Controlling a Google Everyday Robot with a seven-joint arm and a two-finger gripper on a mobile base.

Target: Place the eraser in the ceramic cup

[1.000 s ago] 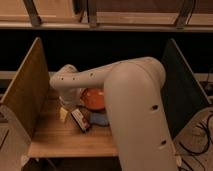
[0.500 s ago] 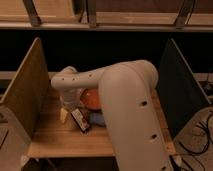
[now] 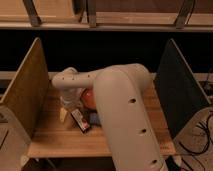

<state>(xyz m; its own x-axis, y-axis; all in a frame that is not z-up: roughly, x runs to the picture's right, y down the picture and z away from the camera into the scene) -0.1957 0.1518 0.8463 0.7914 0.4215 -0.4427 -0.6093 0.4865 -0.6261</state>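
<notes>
White arm [image 3: 125, 115] over wooden table [image 3: 55, 142], gripper [image 3: 74, 111] low at left-centre.
The arm hides mid-table between the two side panels [image 3: 25, 87]. The orange dish [image 3: 89, 98] sits just right of the wrist. The eraser [image 3: 81, 120] is tilted directly under the gripper, in front of the dish. Whether the gripper is clamped on it or loose I can't tell.

The end effector [image 3: 73, 107] hangs over the left-centre of the tabletop [image 3: 55, 142], between the left panel [image 3: 25, 92] and the dish [image 3: 89, 98] just to its right. The eraser [image 3: 81, 120] lies just near of it. The pad [image 3: 95, 119] sits right of the eraser, beside the arm [image 3: 125, 115].
</notes>
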